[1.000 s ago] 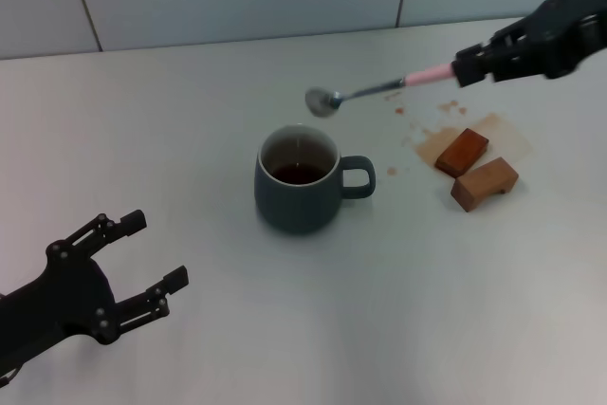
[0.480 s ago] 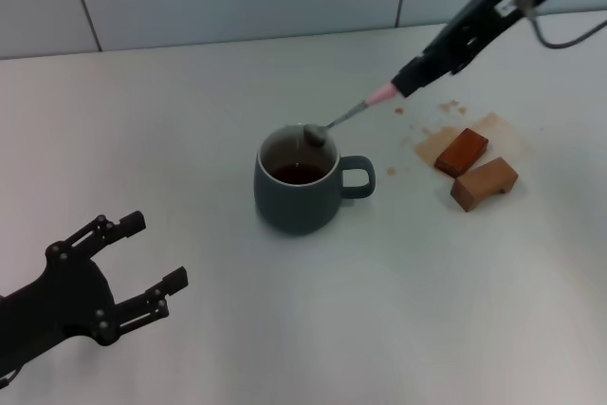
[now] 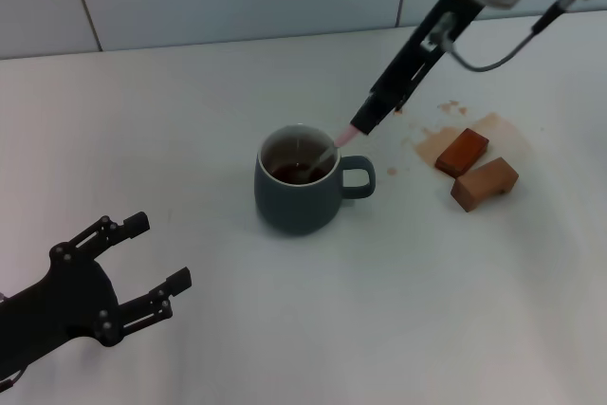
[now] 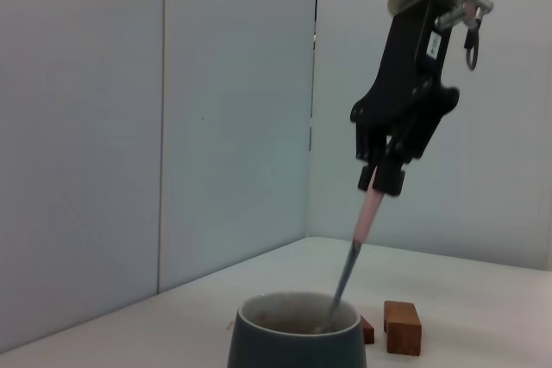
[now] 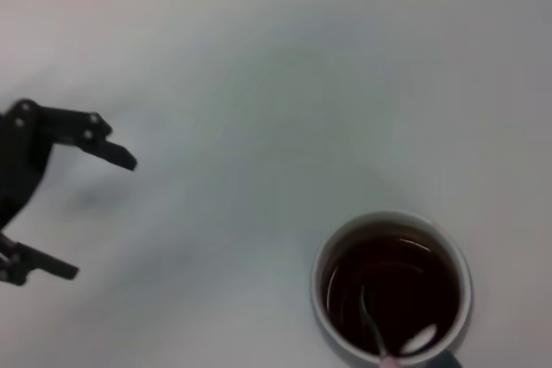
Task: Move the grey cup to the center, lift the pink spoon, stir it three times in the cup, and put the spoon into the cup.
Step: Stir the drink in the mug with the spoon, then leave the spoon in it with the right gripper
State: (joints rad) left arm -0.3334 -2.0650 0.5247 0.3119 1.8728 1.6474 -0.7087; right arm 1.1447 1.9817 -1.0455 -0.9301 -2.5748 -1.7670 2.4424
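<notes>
A: Swung in over the table pretty fast, that right gripper point(image 3: 368, 119), gone from a middling slant out at the right edge to pointing steeply down just beside the grey cup point(image 3: 296, 194). Clamped on the pink handle of the pink spoon point(image 3: 334, 146) the whole way.

B: Yep, and tipped from a middling slant to steep. Metal bowl was hanging in the air behind the cup, then over the rim, now dipped down into the dark liquid.

A: Shows in the right wrist view too, tip under the surface near the rim.
</notes>
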